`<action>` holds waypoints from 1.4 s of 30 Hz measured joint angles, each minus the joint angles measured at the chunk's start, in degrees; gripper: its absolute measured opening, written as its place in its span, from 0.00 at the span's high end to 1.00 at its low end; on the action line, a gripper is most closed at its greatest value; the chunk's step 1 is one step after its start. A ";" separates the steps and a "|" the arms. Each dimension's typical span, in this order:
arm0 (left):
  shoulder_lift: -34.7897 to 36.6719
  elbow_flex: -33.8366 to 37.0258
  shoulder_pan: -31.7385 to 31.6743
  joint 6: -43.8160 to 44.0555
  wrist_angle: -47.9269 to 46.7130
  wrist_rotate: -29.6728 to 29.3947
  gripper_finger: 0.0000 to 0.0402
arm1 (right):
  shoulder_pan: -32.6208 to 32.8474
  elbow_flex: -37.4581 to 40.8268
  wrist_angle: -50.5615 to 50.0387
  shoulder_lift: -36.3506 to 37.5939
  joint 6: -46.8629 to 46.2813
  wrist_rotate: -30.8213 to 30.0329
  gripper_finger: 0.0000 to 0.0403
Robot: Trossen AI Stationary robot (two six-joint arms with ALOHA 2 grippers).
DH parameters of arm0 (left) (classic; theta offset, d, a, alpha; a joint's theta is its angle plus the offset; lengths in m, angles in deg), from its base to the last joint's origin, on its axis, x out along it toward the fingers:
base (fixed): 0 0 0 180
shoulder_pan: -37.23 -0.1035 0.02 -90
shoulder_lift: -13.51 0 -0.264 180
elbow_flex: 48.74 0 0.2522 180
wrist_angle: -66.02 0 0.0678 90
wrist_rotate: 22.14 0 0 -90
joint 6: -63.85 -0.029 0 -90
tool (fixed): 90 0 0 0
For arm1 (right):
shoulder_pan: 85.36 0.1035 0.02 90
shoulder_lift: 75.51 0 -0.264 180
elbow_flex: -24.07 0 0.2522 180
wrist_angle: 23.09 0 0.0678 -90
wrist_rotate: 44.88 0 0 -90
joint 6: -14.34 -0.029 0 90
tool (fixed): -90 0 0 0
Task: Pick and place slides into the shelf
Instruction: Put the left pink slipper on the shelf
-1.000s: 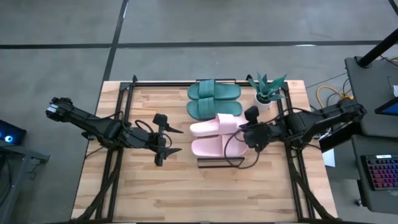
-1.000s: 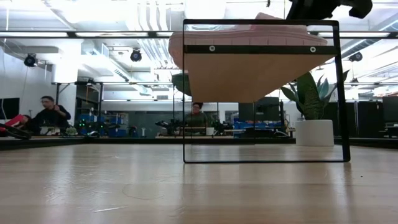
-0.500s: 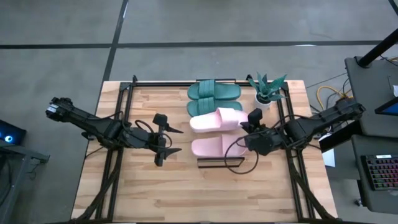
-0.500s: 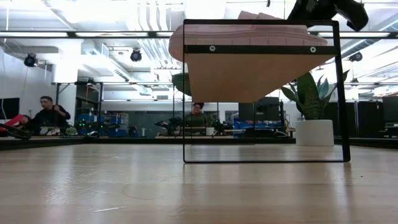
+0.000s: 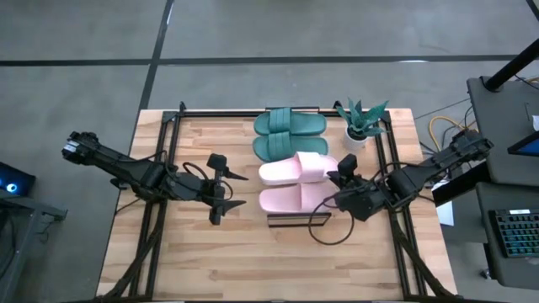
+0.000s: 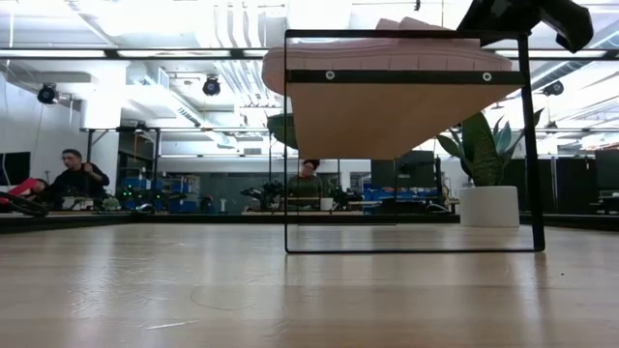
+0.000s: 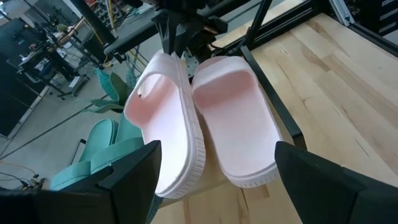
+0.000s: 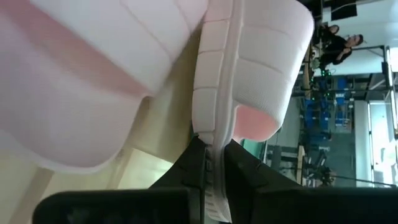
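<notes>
Two teal slides [image 5: 290, 135] lie side by side on the far part of the shelf's top. Two pink slides [image 5: 295, 183] lie on its near part. The shelf [image 5: 295, 220] is a light-wood rack in a black frame [image 6: 406, 75]. My right gripper [image 5: 335, 179] is at the right end of the far pink slide [image 5: 297, 168] and is shut on it. My left gripper [image 5: 242, 190] hangs open to the left of the shelf, facing the pink slides [image 7: 236, 124], with nothing between its fingers. My right gripper pinches the far pink slide's sole rim [image 8: 211, 127] between its two fingers [image 8: 199, 163], at the slide's right end, on the side next to the near pink slide [image 8: 81, 81]. The fingers come from the table's right, slanting down. The slide sits tilted against its neighbour [image 7: 180, 106].
A potted plant [image 5: 362, 122] stands at the far right, close to the shelf. A dark cable [image 5: 324, 229] loops under my right arm near the shelf's near end. Bare table lies along the near edge [image 5: 269, 269]. People sit in the room beyond [image 6: 73, 176].
My right gripper has rolled a little, almost in place, staying shut. The far pink slide's right end swung toward the far edge, then came back beside the near pink slide.
</notes>
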 joint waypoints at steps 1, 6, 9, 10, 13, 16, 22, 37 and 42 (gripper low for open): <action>0.00 0.00 0.00 0.00 -0.01 0.00 0.26 | -0.01 0.27 0.01 0.00 -0.22 0.01 0.94; 0.00 0.00 0.00 0.00 -0.02 0.00 0.26 | -0.13 1.56 0.27 0.00 -0.11 -0.31 0.94; 0.00 0.00 0.00 0.00 0.00 0.00 0.26 | -0.13 2.24 0.02 0.00 0.24 -0.44 0.94; 0.00 0.00 0.00 0.00 0.00 0.00 0.26 | -0.15 2.37 0.06 0.00 0.23 -0.46 0.94; 0.00 0.00 0.00 0.00 0.00 0.00 0.26 | -0.27 3.07 0.16 0.00 0.22 -0.22 0.94; 0.00 0.00 0.00 0.00 0.00 0.00 0.26 | -0.56 3.42 0.20 0.00 0.22 2.55 0.94; 0.00 0.00 0.00 0.04 0.02 0.02 0.26 | -1.01 3.40 0.17 0.10 -1.04 6.32 0.92; 0.00 0.00 0.00 1.10 1.03 3.20 0.26 | -1.77 -0.76 0.48 0.26 1.98 6.04 0.57; -0.19 0.00 -1.71 0.60 4.55 15.46 0.26 | -1.79 -2.99 0.49 0.44 2.36 6.02 0.54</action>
